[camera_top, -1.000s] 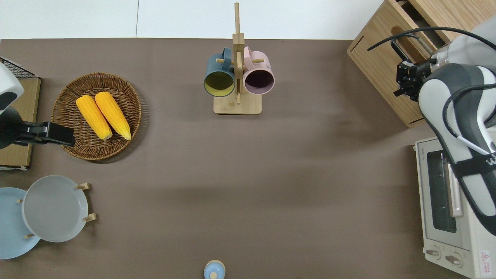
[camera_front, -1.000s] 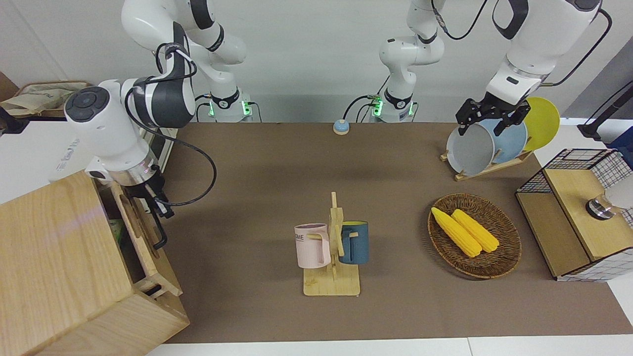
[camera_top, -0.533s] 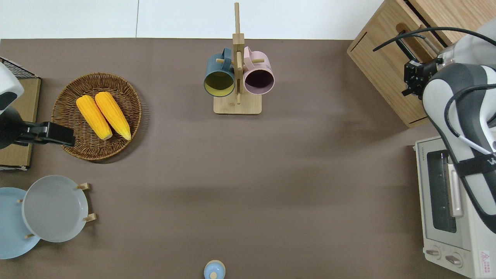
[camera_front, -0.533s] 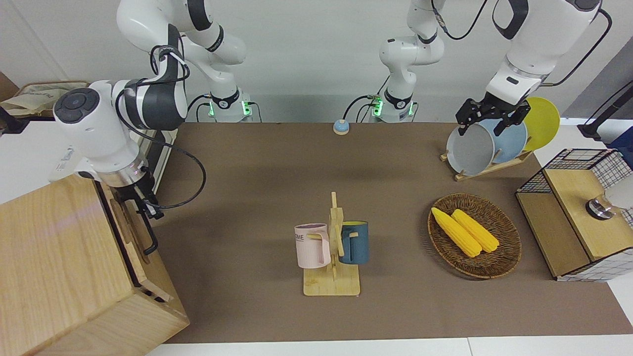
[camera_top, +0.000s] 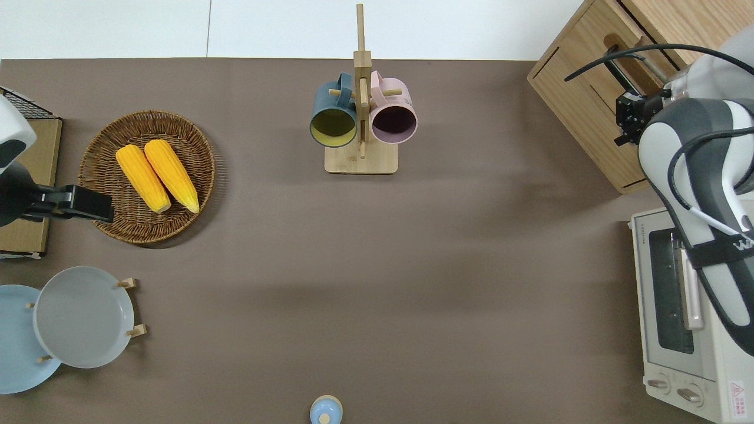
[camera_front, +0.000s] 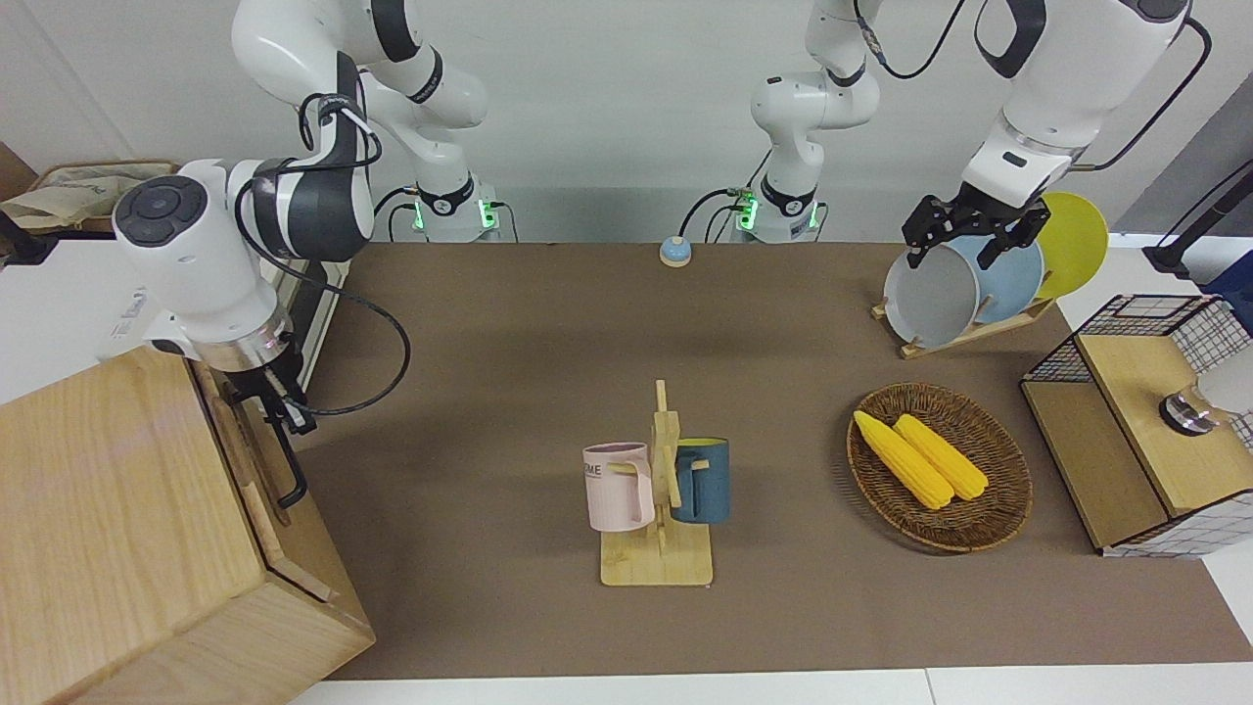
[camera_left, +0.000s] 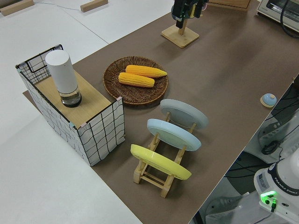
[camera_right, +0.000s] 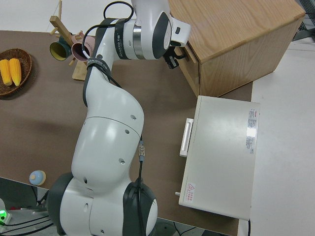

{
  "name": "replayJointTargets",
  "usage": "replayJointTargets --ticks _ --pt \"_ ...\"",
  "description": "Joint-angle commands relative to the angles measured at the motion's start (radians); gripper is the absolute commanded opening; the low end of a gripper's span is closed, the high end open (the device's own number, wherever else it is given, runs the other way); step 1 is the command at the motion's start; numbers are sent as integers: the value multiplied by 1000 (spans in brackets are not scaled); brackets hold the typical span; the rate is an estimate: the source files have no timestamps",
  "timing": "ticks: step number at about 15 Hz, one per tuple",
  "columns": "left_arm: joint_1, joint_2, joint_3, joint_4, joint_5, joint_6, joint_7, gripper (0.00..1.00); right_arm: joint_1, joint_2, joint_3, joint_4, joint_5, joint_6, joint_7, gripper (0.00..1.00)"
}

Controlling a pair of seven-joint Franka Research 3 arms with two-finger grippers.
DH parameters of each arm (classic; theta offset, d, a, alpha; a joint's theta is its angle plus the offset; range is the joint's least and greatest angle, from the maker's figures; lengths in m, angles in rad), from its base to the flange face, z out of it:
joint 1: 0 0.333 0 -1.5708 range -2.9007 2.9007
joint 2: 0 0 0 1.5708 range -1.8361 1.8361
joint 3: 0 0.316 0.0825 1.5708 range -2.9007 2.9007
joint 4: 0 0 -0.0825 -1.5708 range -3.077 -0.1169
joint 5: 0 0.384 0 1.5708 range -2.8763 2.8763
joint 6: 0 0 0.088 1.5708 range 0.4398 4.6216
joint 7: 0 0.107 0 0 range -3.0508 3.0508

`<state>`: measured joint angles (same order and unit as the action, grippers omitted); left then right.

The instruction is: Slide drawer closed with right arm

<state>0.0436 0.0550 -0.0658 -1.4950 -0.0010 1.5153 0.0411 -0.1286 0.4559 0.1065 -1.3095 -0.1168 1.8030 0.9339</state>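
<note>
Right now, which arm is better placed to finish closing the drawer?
Right. Its tool is at the drawer front, by the handle; the left arm is parked.

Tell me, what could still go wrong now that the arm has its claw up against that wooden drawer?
The right gripper sits right at the drawer front, next to the black loop handle. If it draws away carelessly, a finger might catch the handle and tug the drawer open. The arm's black cable hangs loose close by and might snag too. Pushing further could shove the whole wooden box, which stands near the table's edge. The left arm is parked.
</note>
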Motion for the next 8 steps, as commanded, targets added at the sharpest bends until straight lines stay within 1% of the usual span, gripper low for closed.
replayJointTargets --ticks 1,8 --pt "-7 -4 0 10 18 -18 -10 993 -20 26 15 38 -29 -16 -32 0" --pt "-7 -4 0 10 18 -18 -10 993 -13 26 18 38 -29 -22 -30 0"
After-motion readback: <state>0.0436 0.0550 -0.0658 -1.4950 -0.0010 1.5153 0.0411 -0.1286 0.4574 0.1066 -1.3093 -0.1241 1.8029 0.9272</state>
